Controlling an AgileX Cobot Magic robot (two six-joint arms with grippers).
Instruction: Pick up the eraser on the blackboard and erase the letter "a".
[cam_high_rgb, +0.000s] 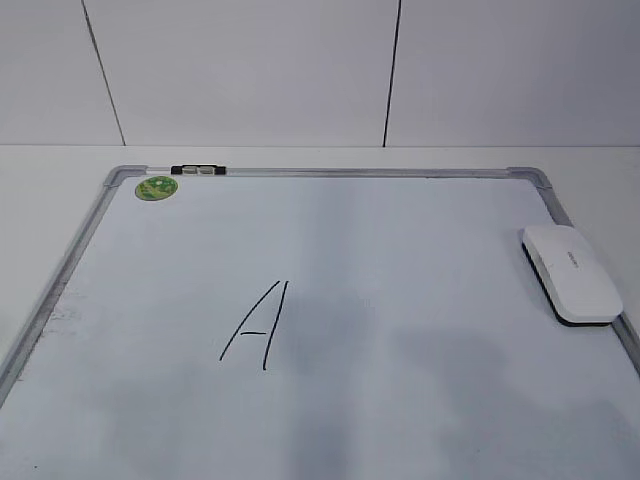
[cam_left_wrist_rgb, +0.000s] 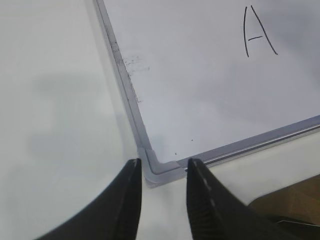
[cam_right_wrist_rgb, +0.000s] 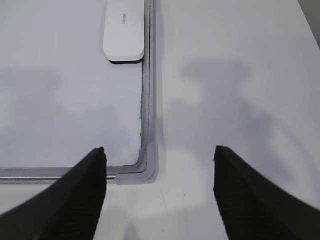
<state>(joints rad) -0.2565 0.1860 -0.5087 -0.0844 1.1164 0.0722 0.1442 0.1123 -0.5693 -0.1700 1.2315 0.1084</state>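
The eraser (cam_high_rgb: 572, 272) is a flat white oblong lying on the whiteboard (cam_high_rgb: 400, 270) against its right frame. It also shows at the top of the right wrist view (cam_right_wrist_rgb: 124, 34). A tall capital "A" (cam_high_rgb: 258, 325) is written mid-board and shows in the left wrist view (cam_left_wrist_rgb: 257, 32). No small letter "a" shows in any view. My left gripper (cam_left_wrist_rgb: 164, 162) is open and empty over the board's near left corner. My right gripper (cam_right_wrist_rgb: 159, 150) is wide open and empty over the near right corner. Neither gripper shows in the exterior view.
A round green sticker (cam_high_rgb: 156, 187) sits in the far left corner, with a small black-and-silver clip (cam_high_rgb: 198, 170) on the far frame. Faint marker smudges (cam_left_wrist_rgb: 135, 62) lie by the left frame. White table surrounds the board, and a wall stands behind.
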